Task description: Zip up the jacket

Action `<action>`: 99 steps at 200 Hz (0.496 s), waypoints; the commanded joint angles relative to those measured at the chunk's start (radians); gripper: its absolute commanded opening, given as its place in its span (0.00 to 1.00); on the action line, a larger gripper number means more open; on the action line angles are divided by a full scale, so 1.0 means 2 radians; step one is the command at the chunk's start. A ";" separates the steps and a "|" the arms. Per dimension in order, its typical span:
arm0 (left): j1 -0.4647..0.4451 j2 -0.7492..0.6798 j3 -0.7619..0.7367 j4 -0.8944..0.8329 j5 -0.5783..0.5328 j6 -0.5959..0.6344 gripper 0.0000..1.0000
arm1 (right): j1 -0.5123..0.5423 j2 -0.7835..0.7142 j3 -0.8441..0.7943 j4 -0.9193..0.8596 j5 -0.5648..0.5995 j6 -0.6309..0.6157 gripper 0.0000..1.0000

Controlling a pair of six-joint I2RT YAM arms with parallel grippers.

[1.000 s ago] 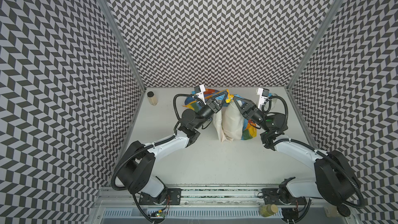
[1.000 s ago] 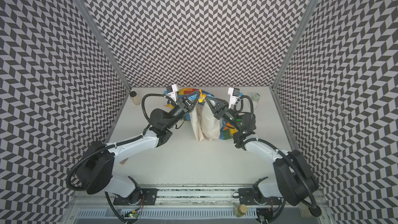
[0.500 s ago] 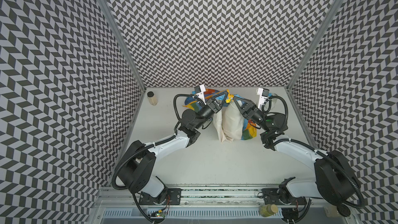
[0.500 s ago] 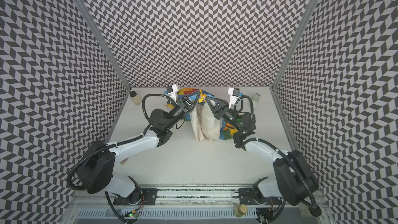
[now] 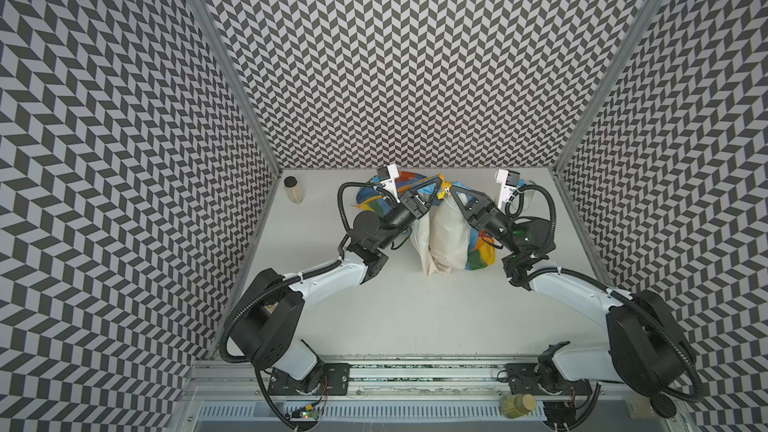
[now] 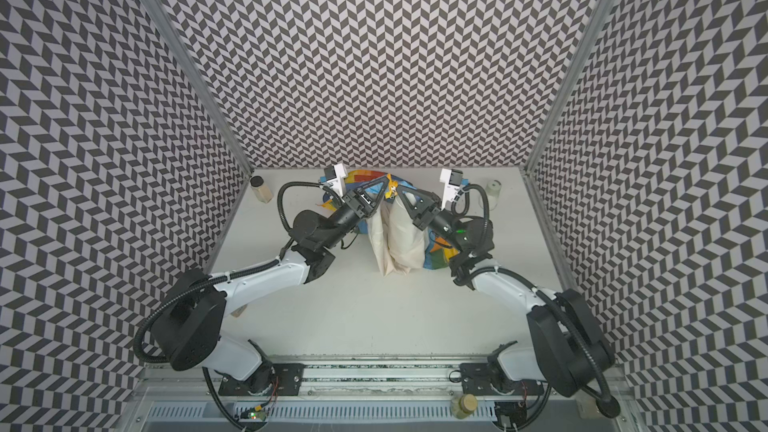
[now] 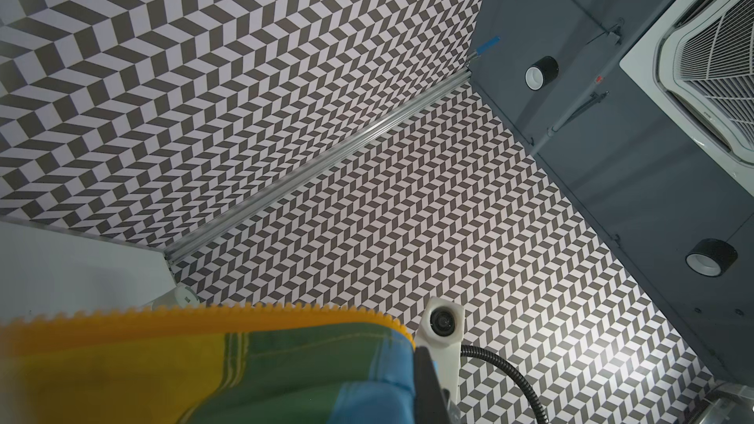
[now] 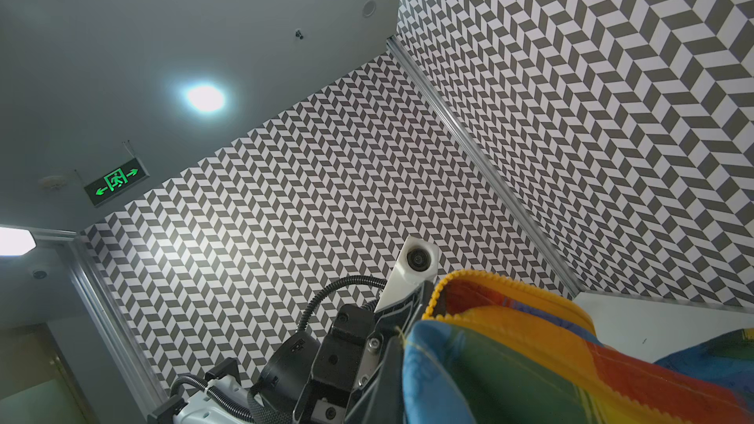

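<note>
The jacket (image 5: 444, 238) hangs at centre in both top views, cream lining outward. The left gripper (image 5: 438, 184) and right gripper (image 5: 454, 189) each clamp its upper zipper strip (image 7: 204, 314), tips nearly meeting. Judged early: halves appear unjoined, and all zipping remains.

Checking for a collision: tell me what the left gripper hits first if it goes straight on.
Past the jacket it pinches, the left gripper would likely meet the right gripper first; depth is unclear.

We see white arm links (image 5: 328, 280), black joints (image 5: 368, 224), ribbed black cables (image 7: 506, 365), white wrist cameras (image 7: 442, 322) and one green light (image 5: 516, 232).
</note>
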 commanded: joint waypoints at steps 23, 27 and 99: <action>-0.009 -0.005 0.004 0.027 0.012 -0.001 0.00 | 0.003 -0.004 0.004 0.048 0.016 -0.001 0.00; -0.010 -0.005 0.004 0.026 0.012 -0.001 0.00 | 0.003 -0.002 0.005 0.048 0.016 0.000 0.00; -0.015 -0.008 -0.006 0.014 0.008 0.006 0.00 | 0.004 0.003 0.014 0.048 0.006 0.002 0.00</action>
